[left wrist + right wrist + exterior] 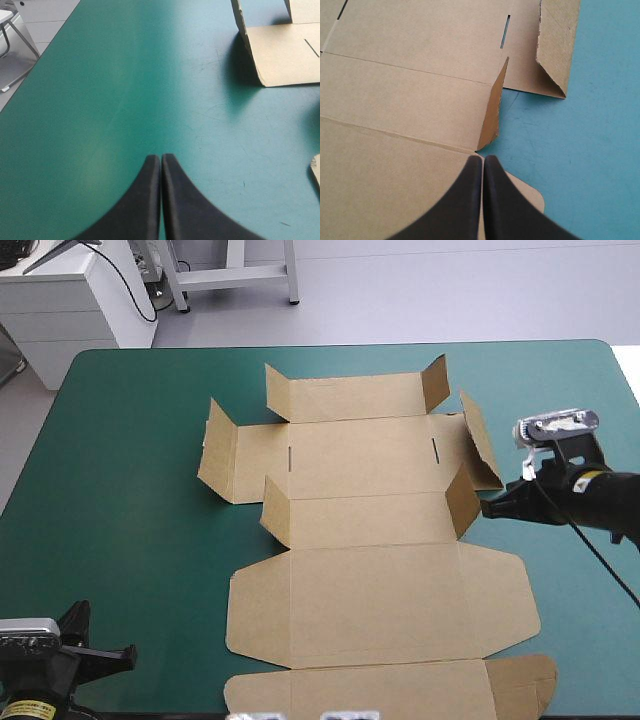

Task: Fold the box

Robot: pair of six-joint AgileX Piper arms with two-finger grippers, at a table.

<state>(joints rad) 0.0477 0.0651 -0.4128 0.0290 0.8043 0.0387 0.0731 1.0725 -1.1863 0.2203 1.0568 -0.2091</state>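
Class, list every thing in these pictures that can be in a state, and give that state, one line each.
box: unfolded, mostly flat on the table, several flaps standing up.
left gripper: shut, empty, over bare table.
right gripper: shut, nothing between its fingers, tip at the box's right edge.

Brown box [375,540], plain teal-green cover [130,490], left end effector [160,158] and right end effector [483,158] black.

My right arm [605,502] matte black, small yellow label [590,478] near wrist; left arm [45,675] same. Both left end effector [161,160], right end effector [483,160]: broad black curved fins, smooth, tapering.
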